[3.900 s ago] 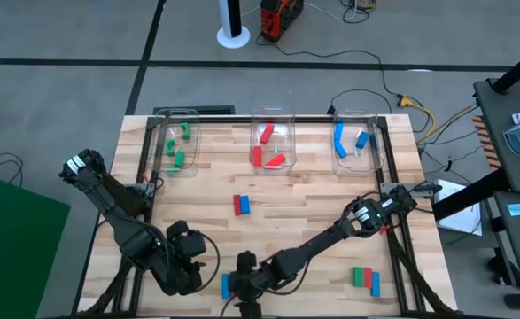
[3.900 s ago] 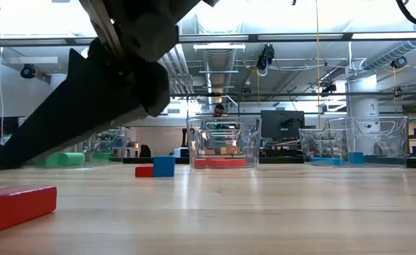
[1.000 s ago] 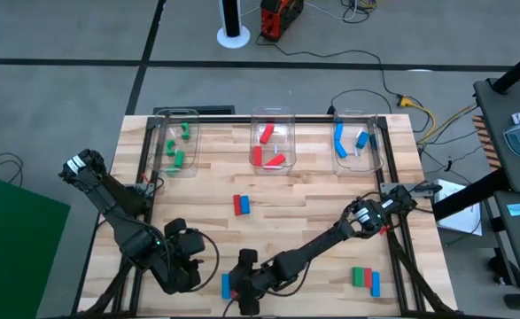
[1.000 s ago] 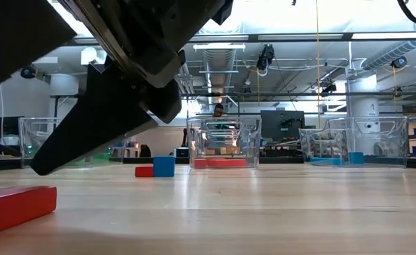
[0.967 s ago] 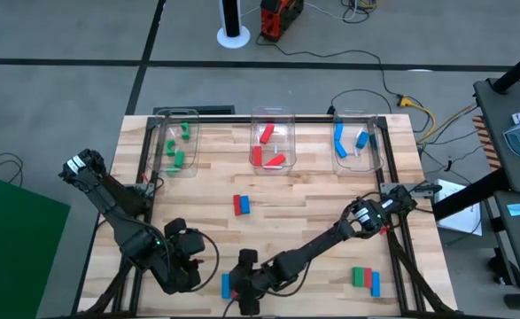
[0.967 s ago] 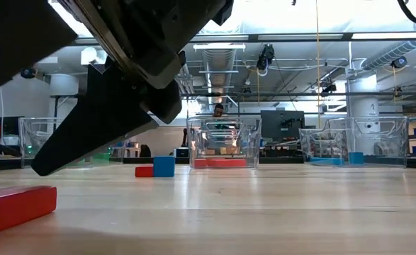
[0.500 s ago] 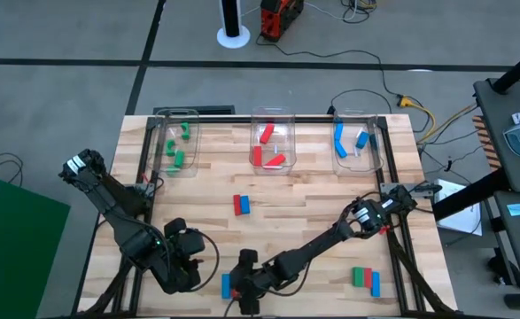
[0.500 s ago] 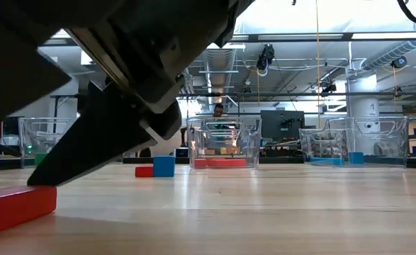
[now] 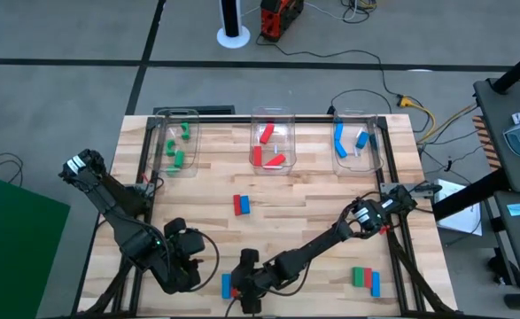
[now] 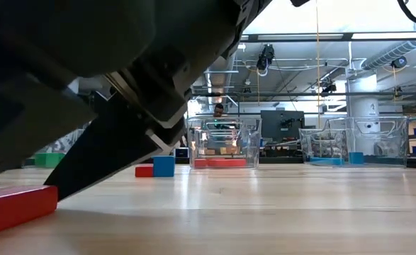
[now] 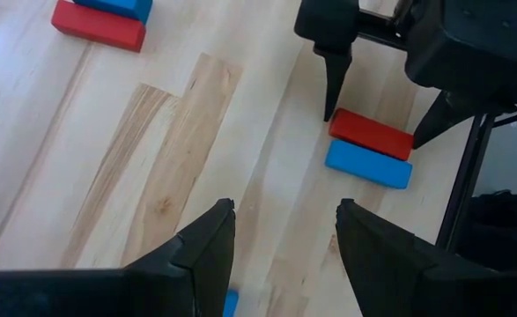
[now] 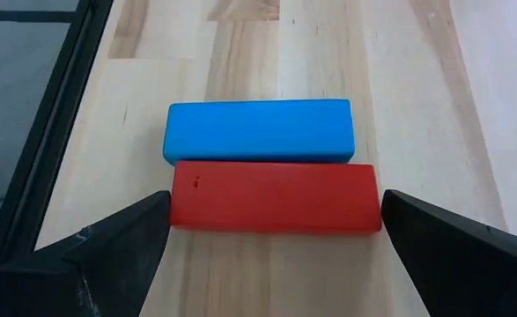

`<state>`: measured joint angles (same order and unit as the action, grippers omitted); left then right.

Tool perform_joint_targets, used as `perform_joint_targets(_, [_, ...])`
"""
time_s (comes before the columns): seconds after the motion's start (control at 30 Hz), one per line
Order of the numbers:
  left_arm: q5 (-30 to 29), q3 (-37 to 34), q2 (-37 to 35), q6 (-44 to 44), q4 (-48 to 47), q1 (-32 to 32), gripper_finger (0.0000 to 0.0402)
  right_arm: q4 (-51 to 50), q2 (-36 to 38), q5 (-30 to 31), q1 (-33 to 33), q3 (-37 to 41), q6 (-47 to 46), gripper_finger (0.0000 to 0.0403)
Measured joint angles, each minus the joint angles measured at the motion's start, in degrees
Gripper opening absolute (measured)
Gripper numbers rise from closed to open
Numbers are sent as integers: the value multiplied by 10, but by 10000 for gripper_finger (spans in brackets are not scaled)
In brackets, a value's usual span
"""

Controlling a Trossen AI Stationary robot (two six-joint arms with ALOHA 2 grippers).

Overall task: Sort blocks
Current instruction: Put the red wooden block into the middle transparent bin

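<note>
A red block and a blue block lie flat, side by side, at the table's near edge. My right gripper is open and low over the red block. One finger stands off each short end, and the tips reach table height in the low view. My left gripper is open over bare wood near the front left, with nothing between its fingers. My right gripper's fingertips stand close beside the red block's two short ends, pointing down. I cannot tell whether they touch the block. The block lies flat on the table.
Three clear bins line the far edge, holding green, red and blue blocks. A red-and-blue pair lies mid-table. A green, red and blue group lies at the near right.
My right gripper has come down toward the table over the red block. In the low view its finger drops until the tip is at block height.
</note>
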<state>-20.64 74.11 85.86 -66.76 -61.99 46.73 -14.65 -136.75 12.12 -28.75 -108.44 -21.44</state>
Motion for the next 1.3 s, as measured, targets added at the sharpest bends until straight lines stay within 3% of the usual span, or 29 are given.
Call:
perform_joint_targets(1.07, [0,0,0,-2,-8,0,176,7,-19,25,0,3,19,399])
perform_joint_targets(1.3, [0,0,0,-2,-8,0,176,6,-19,28,0,3,19,369])
